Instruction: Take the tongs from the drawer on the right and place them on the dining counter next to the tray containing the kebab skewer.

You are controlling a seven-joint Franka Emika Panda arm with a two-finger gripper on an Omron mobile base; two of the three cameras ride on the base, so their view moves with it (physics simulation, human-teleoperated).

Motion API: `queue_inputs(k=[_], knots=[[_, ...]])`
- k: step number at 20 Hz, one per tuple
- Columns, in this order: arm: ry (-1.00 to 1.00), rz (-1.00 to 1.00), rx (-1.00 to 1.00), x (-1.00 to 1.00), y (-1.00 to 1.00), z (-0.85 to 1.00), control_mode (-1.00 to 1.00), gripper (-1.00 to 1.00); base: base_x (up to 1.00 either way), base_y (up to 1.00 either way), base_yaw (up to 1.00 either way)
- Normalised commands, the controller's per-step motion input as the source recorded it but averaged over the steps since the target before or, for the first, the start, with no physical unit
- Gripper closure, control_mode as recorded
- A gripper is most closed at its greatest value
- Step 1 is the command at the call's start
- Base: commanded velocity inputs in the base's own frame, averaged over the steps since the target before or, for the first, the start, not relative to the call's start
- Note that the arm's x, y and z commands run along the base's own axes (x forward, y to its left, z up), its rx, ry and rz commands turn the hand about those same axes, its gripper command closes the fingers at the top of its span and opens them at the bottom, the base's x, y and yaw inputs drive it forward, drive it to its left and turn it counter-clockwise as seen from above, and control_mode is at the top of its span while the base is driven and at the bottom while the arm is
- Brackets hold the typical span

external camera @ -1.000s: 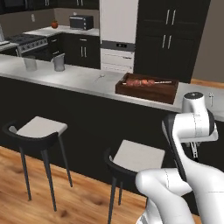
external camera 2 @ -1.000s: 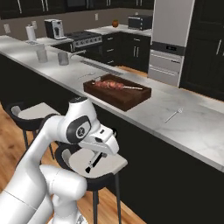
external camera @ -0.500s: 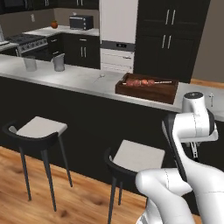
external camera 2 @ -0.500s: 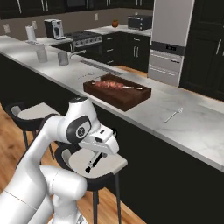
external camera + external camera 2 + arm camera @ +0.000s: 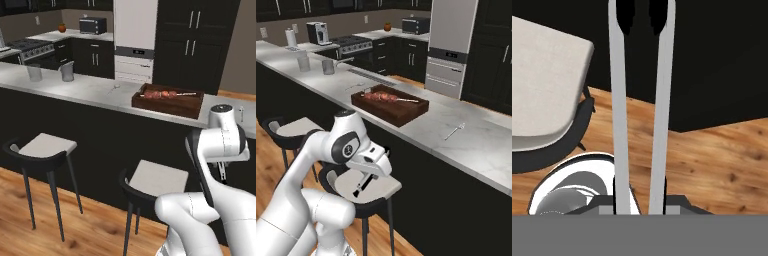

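While gripper (image 5: 640, 197) clamps tongs (image 5: 641, 100), stool (image 5: 542, 90) beside, counter base (image 5: 712, 60) ahead

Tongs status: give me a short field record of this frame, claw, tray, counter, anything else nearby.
tongs: held in the claw, two slim arms pointing away from the hand toward the floor
claw: shut on the tongs, low in front of the counter base
tray: on the dining counter, not yet approached
kebab skewer: lying inside the tray
fork: on the counter, apart from the tray
stool: just beside the hand
task state: tongs not yet placed
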Motion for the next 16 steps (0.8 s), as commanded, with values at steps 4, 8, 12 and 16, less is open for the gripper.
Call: queue_inputs(k=[4,8,12,16], knots=[[0.00,-0.19,0.00,0.00,0.00,0.36,-1.00,1.00,0.00,0.00,0.00],[0.00,-0.17,0.05,0.05,0.00,0.45,-1.00,1.00,0.00,0.00,0.00],[0.00,-0.12,0.01,0.20,0.00,0.42,-1.00,1.00,0.00,0.00,0.00],[-0.02,-0.03,0.03,0.44,0.00,0.38,-1.00,1.00,0.00,0.00,0.00]])
